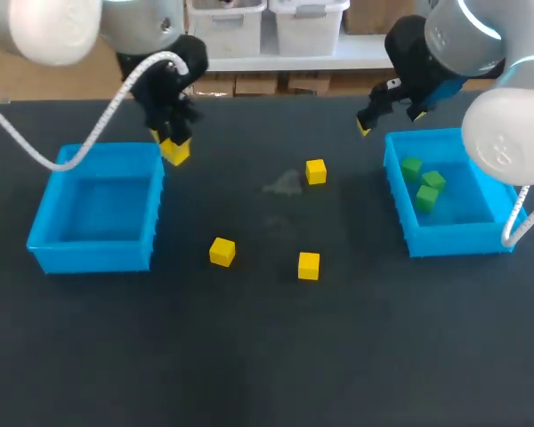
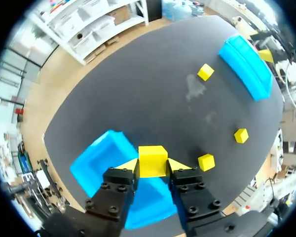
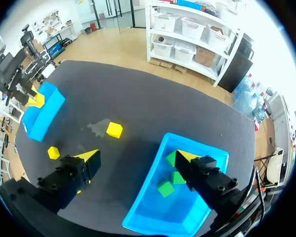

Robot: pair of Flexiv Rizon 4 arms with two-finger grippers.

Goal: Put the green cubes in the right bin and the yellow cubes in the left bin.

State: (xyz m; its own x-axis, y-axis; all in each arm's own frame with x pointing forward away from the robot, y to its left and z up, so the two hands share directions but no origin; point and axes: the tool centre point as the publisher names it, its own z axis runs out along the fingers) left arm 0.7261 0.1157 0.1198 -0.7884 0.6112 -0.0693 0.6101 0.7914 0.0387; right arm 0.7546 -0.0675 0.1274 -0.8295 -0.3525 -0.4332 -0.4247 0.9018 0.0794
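Three yellow cubes [image 1: 309,265] lie loose, your left gripper [image 2: 153,167] pinches a fourth cube [image 2: 152,157], and your right gripper [image 3: 138,158] gapes empty.

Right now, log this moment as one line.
left gripper: shut on yellow cube, at left bin | right gripper: open, by right bin | right bin: three green cubes | table: three yellow cubes
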